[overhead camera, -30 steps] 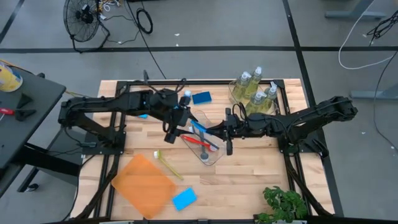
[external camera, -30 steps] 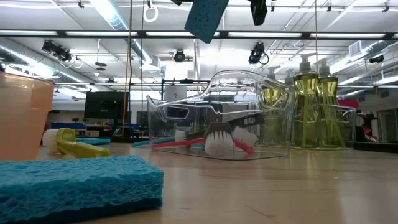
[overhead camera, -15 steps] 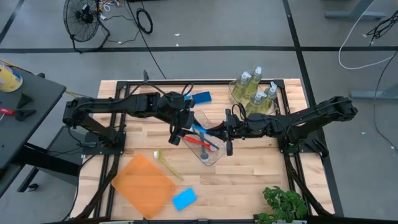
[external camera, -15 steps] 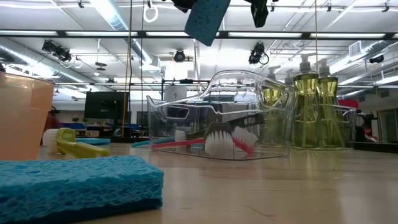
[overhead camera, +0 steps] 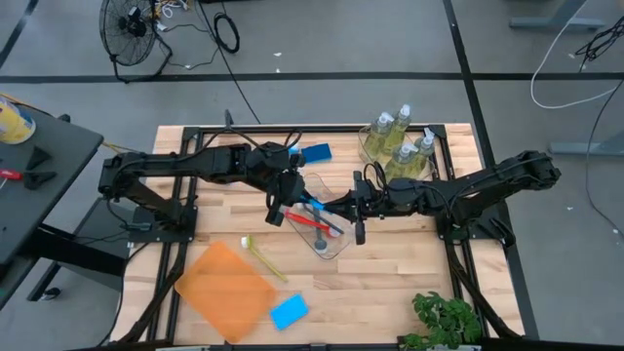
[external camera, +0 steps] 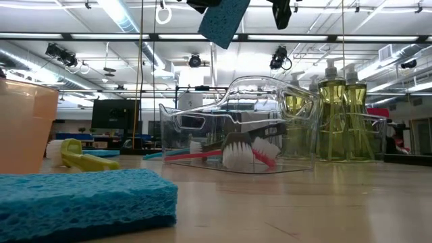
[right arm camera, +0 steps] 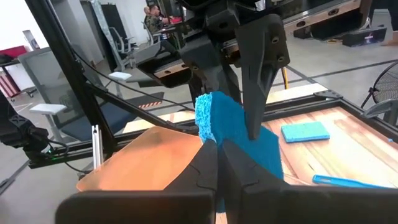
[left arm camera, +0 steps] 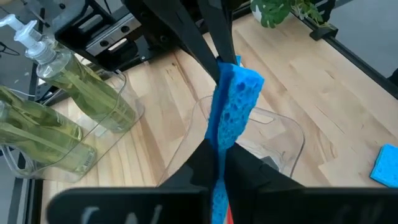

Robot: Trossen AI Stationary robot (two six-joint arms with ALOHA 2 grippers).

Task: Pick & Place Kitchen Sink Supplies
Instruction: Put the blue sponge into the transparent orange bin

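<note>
Held sponge: your left gripper (overhead camera: 281, 200) pinches a blue sponge (left arm camera: 233, 106) edge-up between its fingers. It hangs in the air above the open clear tub (overhead camera: 336, 244) at mid-table.
Right gripper: your right gripper (overhead camera: 357, 207) sits across the tub from the left one, with its fingers pressed together. Its tips grip the sponge too, pinching its other end.
In the tub: a red brush (external camera: 223, 156) and a dark grey brush (overhead camera: 314, 207) lie inside, bristles toward the near end.
Behind right: soap bottles (overhead camera: 400, 136) stand upright in a second clear tub (overhead camera: 366, 146) at the far right corner, close behind the right arm.
Behind left: a second blue sponge (overhead camera: 316, 153) lies flat near the far edge, just beyond the left wrist.
Front left: the orange tray (overhead camera: 229, 291) lies askew, with a yellow-green brush (overhead camera: 263, 258) beside it and a third sponge (overhead camera: 289, 311) at its near corner.
Edges: a green plant (overhead camera: 444, 322) crowds the near right corner.
Open room: you have bare table (overhead camera: 390, 283) in front of the tub, between the tray and the plant.
</note>
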